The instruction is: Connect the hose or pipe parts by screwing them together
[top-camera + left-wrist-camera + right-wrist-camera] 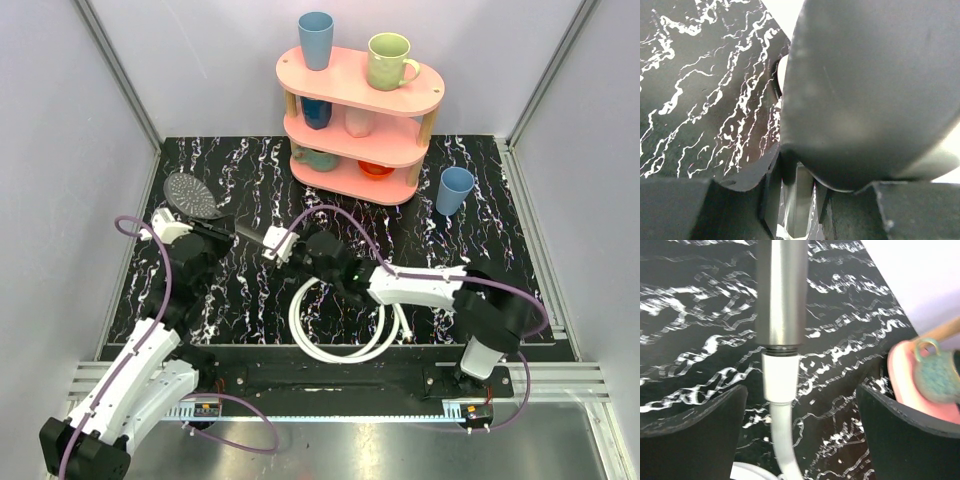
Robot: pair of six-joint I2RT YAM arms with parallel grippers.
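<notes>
Gripping the shower head (pixel 192 195) at the neck just below its round grey face, the left gripper (pixel 200 230) is clenched on it at the left side of the black marbled table (pixel 480 290). The dark back of the head fills most of the left wrist view. The handle (pixel 235 233) runs to the right from that grip. At its far end a white fitting (pixel 779 377) sits against the handle, and the white hose (pixel 340 335) leaves it and curls into loops on the table near the front edge. The right gripper (pixel 801 390) is released, its fingers (pixel 690 430) spread wide on either side of the fitting and touching neither it nor the hose. Farther back and right stands a pink shelf (pixel 360 100) carrying mugs (pixel 392 60), with a blue cup (pixel 455 190) on the table just beside it.
</notes>
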